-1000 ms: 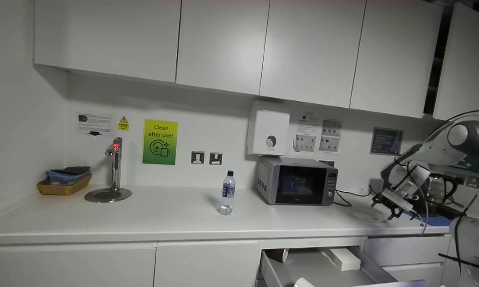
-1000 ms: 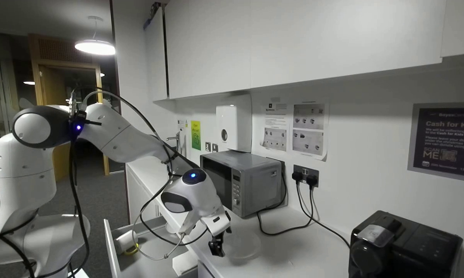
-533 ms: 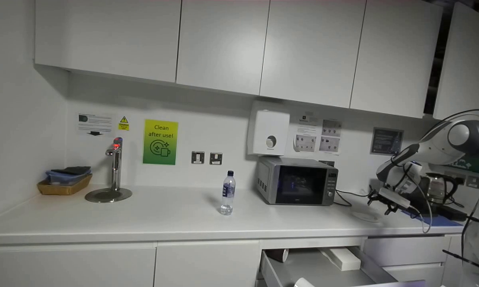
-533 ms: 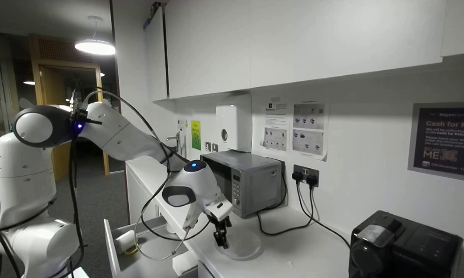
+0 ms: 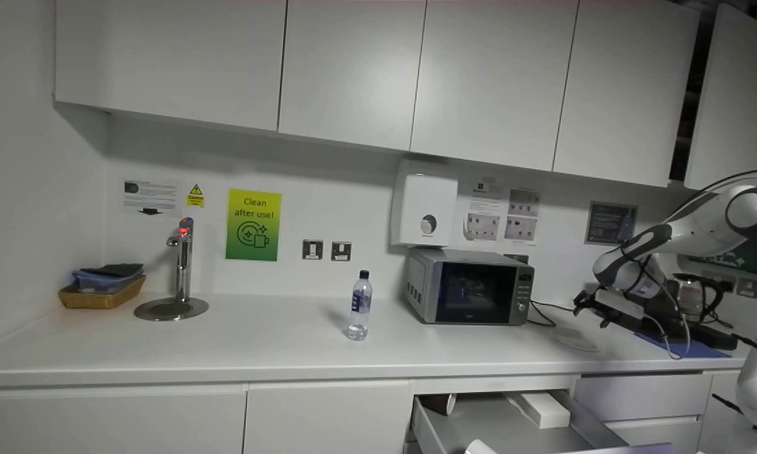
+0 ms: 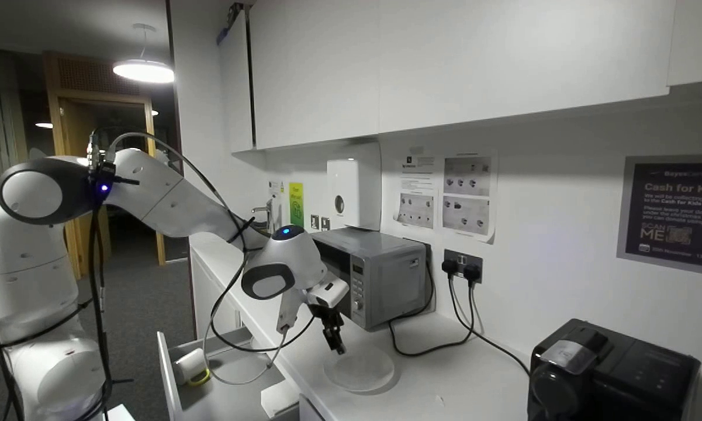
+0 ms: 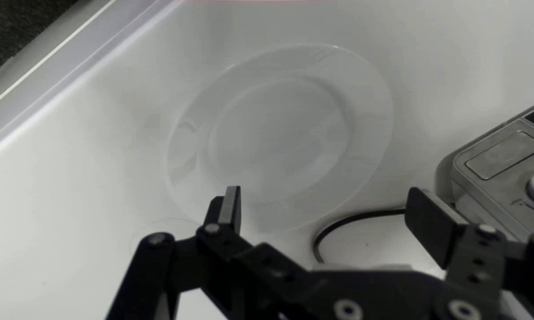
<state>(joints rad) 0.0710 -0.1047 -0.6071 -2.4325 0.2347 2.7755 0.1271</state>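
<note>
Wrist view, and the gripper (image 7: 325, 194) hangs spread, empty, near the plate (image 7: 278, 133) on the counter (image 7: 431, 58) by the microwave (image 7: 502, 160), drawer (image 5: 482, 424) already open in both exterior views, nothing grasped yet!

A poster (image 5: 253, 224) reads "Clean after use!", a dark notice (image 6: 675, 215) "Cash for Kids", "SCAN ME".
</note>
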